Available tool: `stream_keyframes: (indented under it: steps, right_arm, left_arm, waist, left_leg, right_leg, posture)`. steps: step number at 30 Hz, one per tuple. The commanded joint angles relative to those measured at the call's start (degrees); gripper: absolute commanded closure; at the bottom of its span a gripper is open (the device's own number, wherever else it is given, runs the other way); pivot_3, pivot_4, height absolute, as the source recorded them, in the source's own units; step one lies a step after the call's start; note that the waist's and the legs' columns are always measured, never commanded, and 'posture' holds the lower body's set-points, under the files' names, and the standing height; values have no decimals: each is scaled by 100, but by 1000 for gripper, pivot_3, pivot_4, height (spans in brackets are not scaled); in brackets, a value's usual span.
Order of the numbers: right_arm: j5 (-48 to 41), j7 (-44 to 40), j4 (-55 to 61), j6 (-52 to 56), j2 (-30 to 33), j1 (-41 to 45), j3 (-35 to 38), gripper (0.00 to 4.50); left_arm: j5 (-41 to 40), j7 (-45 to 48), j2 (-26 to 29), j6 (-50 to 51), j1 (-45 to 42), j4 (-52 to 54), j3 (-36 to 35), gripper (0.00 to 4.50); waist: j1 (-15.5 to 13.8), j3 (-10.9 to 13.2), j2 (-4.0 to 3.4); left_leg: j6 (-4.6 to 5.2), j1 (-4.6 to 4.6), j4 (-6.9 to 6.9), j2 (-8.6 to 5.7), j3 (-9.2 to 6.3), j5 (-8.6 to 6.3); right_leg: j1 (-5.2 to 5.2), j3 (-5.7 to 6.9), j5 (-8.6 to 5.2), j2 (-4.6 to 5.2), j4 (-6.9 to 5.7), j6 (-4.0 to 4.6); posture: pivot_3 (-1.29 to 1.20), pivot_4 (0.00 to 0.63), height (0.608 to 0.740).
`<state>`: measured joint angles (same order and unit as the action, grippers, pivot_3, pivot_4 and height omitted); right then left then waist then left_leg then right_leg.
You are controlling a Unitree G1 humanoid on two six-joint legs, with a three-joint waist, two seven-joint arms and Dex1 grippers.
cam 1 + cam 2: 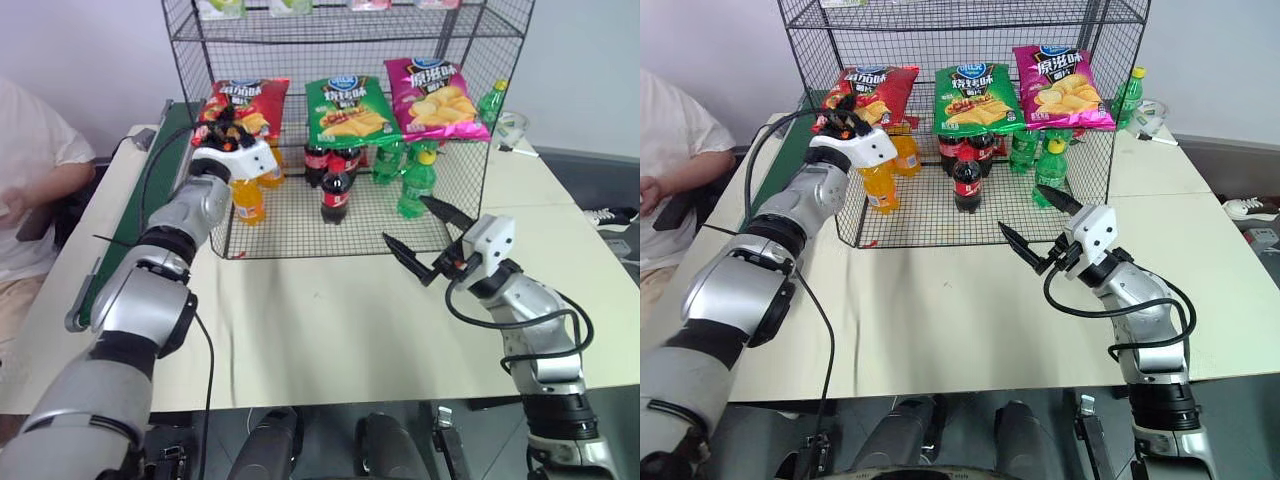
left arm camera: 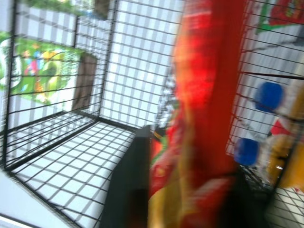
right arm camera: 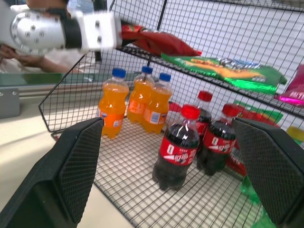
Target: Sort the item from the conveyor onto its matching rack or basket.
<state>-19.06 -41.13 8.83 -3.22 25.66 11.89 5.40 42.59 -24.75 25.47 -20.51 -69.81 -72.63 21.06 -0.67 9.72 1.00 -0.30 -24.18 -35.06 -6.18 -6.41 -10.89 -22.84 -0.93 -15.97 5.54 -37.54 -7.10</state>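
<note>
Head views: the red crinkly chip bag (image 1: 243, 104) lies on the tall black wire-mesh rack's (image 1: 300, 40) tilted tier beside the green chip bag (image 1: 347, 108), with the left pincer (image 1: 226, 127) at its lower edge; whether it grips, I cannot tell. Right wrist view: the right pincer (image 3: 178, 178) gapes wide, empty. Placement looks nearly done; withdrawal remains.

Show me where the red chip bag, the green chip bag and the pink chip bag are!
red chip bag (image 1: 250, 103), left eye view, middle of its front.
green chip bag (image 1: 346, 110), left eye view, centre.
pink chip bag (image 1: 1059, 88), right eye view, centre.
</note>
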Motion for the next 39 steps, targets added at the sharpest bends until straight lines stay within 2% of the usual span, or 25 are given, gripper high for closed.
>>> stream_keyframes:
  steps: [1, 3, 5, 9, 13, 17, 20, 21, 23, 24, 26, 27, 30, 34, 39]
  right_arm:
    - [-71, -12, 240, -16, 60, 65, 51, 0]
    - [-88, -23, 243, -4, 60, 62, 46, 0]
    - [-91, -40, 236, -8, 60, 46, 46, 0]
    - [-98, -88, 193, -10, 53, 44, 26, 0]
    - [-104, -118, 143, -16, 36, 83, 11, 0]
    - [-112, -161, 116, -34, 53, 77, 7, 0]
    - [-133, -212, 83, -41, 85, 72, 44, 0]
    - [-145, -238, 61, -47, 98, 72, 62, 0]
    - [-169, -301, 39, -46, 135, 81, 97, 0]
    - [-197, -342, 35, -36, 159, 87, 120, 0]
    - [-279, -466, 30, 13, 241, 71, 180, 0]
    - [-358, -604, 64, 73, 336, 18, 206, 0]
    - [-710, -1093, 129, 327, 799, -224, 413, 0]
    - [-1081, -1703, 111, 549, 1425, -660, 811, 0]
    - [-1123, -1842, 104, 522, 1631, -1030, 1130, 0]
  left_arm:
    - [-93, 58, 129, -133, 23, 195, 52, 1257]
    - [-150, 138, 224, -273, 125, 401, 62, 240]
    - [-234, 264, 364, -374, 301, 726, 20, 240]
    - [-698, 919, 692, -586, 1148, 2255, -273, 240]
    - [-1080, 1789, 926, 60, 2467, 4641, -727, 240]
    - [-1076, 2358, 1153, 718, 3353, 6171, -1144, 240]
    - [-1680, 2871, 1299, 813, 4097, 7255, -1635, 240]
    - [-2119, 3164, 1281, 858, 4352, 7511, -1783, 240]
    - [-4057, 4361, 1051, 1386, 4997, 7964, -2050, 240]
    - [-5153, 4900, 904, 1994, 5323, 8226, -2266, 240]
    - [-6722, 5837, 962, 2638, 5940, 8737, -2762, 240]
    - [-7246, 5992, 1028, 2965, 6139, 8826, -3153, 240]
    - [-7770, 6423, 1526, 3478, 6570, 8767, -3933, 240]
    - [-7760, 6805, 2038, 3731, 7059, 8433, -4575, 240]
    - [-7556, 7162, 2154, 3537, 7484, 8098, -4940, 240]
  waist:
    - [-6, 0, 0]
    - [-8, -1, 1]
    - [0, -1, 0]
    - [22, -2, -2]
    - [33, -3, -5]
    - [30, -3, -4]
    - [46, -4, -6]
    - [49, -5, -10]
    - [52, -11, -20]
    - [57, -17, -29]
    - [84, -15, -32]
    - [107, -13, -33]
    - [97, -9, -30]
    - [100, -12, -40]
    - [118, -12, -40]
  left_leg:
    - [0, 2, -1, 0, -1, 0]
    - [0, 2, -3, 0, -3, 0]
    - [0, 2, -4, -1, -3, 0]
    - [0, 2, 1, 0, -2, 0]
    - [0, 0, 2, 0, 0, 0]
    - [-2, -22, -4, 0, -1, 1]
    - [-2, -21, -1, 1, 1, 1]
    - [-2, -21, 0, 2, 1, 1]
    - [-2, -19, 2, 2, 3, 1]
    - [-2, -19, 1, 3, 3, 1]
    - [0, -18, -2, 5, 2, 0]
    - [0, -19, -2, 8, 0, 0]
    - [0, -21, -2, 12, -11, -1]
    - [6, -14, -1, 10, -8, -5]
    - [17, -3, 4, 12, -3, -14]
  right_leg:
    - [3, 0, 0, 0, 0, 0]
    - [5, 2, 0, 0, 0, -1]
    - [6, 2, 1, 0, 0, -1]
    - [-1, -2, 1, 0, -1, -1]
    - [-6, -12, 1, 2, -5, 0]
    - [-34, -14, 2, 2, -17, 3]
    - [-39, -19, 1, 2, -21, 4]
    - [-40, -20, 1, 2, -20, 4]
    - [-39, -23, 1, 4, -19, 4]
    - [-37, -23, 1, 6, -18, 5]
    - [-31, -26, 1, 13, -14, 5]
    - [-34, -26, 1, 12, -13, 7]
    - [-31, -19, -1, 9, -10, 11]
    - [-12, -17, -12, 13, 7, 30]
    - [8, -20, -13, 20, 36, 34]
  posture:
    - [0, 150, 740]
    - [0, 150, 740]
    - [0, 150, 740]
    - [0, 150, 740]
    - [0, 150, 740]
    - [0, 150, 740]
    - [0, 150, 740]
    - [0, 150, 740]
    - [0, 150, 740]
    - [0, 150, 740]
    - [0, 150, 740]
    - [0, 150, 740]
    - [0, 150, 740]
    - [0, 150, 740]
    - [0, 150, 740]
